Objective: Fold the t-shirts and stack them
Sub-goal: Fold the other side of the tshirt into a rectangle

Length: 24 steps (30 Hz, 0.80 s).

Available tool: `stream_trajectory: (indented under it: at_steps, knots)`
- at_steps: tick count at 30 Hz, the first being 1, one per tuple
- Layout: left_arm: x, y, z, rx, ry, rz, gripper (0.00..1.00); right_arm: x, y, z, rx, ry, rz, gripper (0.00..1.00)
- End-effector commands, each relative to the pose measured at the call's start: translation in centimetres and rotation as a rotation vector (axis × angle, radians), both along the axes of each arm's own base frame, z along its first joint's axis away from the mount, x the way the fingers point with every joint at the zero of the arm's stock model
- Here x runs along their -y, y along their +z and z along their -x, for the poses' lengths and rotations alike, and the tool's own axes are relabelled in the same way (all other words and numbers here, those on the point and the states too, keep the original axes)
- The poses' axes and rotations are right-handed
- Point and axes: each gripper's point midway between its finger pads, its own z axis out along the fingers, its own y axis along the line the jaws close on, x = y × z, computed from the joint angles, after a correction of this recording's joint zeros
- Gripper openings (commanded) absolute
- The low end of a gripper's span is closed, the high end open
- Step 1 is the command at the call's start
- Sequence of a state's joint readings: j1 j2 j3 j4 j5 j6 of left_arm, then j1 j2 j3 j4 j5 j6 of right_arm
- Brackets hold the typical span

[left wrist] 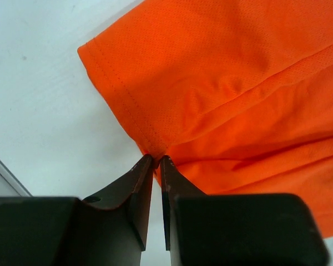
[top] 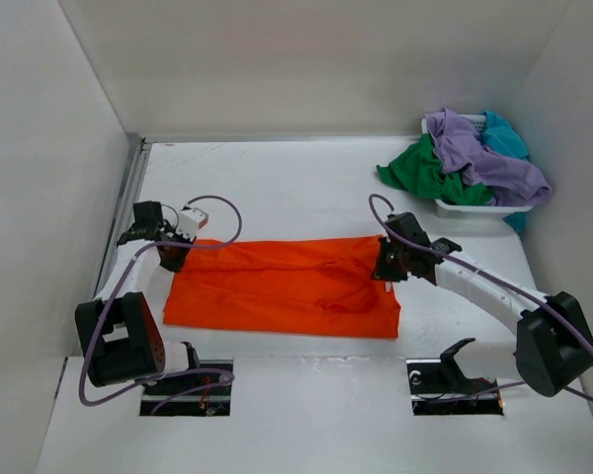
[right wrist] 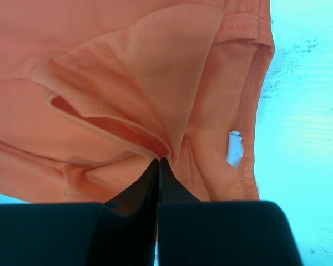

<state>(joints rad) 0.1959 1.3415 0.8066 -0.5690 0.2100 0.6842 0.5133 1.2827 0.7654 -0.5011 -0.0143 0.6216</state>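
The orange t-shirt [top: 287,286] lies folded into a long band across the table's middle. My left gripper [top: 173,252] is at its left end. In the left wrist view the jaws [left wrist: 156,158] stand a thin slit apart, and the hem of the orange t-shirt [left wrist: 238,83] is at the tips, not yet gripped. My right gripper [top: 383,269] is at the right end. There its jaws [right wrist: 159,159] are shut on a fold of the orange t-shirt [right wrist: 127,66] near the collar. The purple [top: 484,153], green [top: 425,173] and teal [top: 504,133] t-shirts are heaped at the back right.
A white mesh basket [top: 469,207] at the back right holds the heap of shirts, and the green one spills over its left rim. White walls enclose the table on three sides. A white label [right wrist: 233,148] shows inside the orange collar.
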Motion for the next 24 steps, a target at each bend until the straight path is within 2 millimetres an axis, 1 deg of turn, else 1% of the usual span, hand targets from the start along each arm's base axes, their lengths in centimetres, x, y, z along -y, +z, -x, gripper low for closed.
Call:
stream_trajectory:
  at_steps: [1,5,10,11,13,15,17,18,19,20,21,22,23,24]
  knots:
    - [-0.4,0.8,0.7,0.001,-0.022,-0.025,0.1,-0.2,0.5,0.1,0.021,-0.007,-0.01,0.01]
    - [-0.7,0.0,1.4,-0.03,-0.014,-0.057,0.12,-0.9,-0.3,0.8,-0.007,0.026,0.0,0.01]
    - [-1.8,0.2,1.5,-0.033,0.015,-0.094,0.15,-1.5,-1.5,1.5,-0.044,0.044,0.015,0.02]
    - [-1.8,0.2,1.5,-0.037,0.015,-0.097,0.16,-1.6,-1.6,1.6,-0.047,0.046,0.016,0.02]
    - [-1.9,0.4,1.7,-0.043,0.008,-0.109,0.24,-1.9,-1.9,1.8,-0.056,0.058,0.013,0.03]
    - [-2.5,0.8,1.5,-0.038,0.018,-0.143,0.29,-2.2,-1.9,1.9,-0.059,0.069,0.012,0.03]
    - [-3.3,1.5,0.8,-0.017,0.038,-0.182,0.34,-2.3,-1.9,2.0,-0.058,0.073,0.012,0.03]
    - [-3.5,2.9,0.1,0.014,0.049,-0.188,0.39,-2.3,-1.8,2.0,-0.056,0.072,0.01,0.03]
    - [-3.3,4.5,-0.9,0.056,0.054,-0.184,0.44,-2.3,-1.8,2.0,-0.056,0.072,0.01,0.03]
    - [-2.7,5.5,-1.5,0.084,0.045,-0.174,0.47,-2.3,-1.8,2.1,-0.056,0.072,0.01,0.03]
    - [-1.1,7.4,-2.7,0.136,0.017,-0.143,0.52,-2.2,-1.8,2.1,-0.057,0.073,0.011,0.04]
    - [1.8,9.5,-3.9,0.188,-0.046,-0.089,0.56,-2.1,-1.9,2.2,-0.057,0.074,0.016,0.04]
    - [3.7,10.4,-4.4,0.209,-0.088,-0.056,0.58,-2.0,-2.0,2.3,-0.06,0.074,0.018,0.04]
    - [6.6,11.6,-4.9,0.234,-0.153,0.0,0.6,-2.1,-2.0,2.3,-0.058,0.075,0.015,0.04]
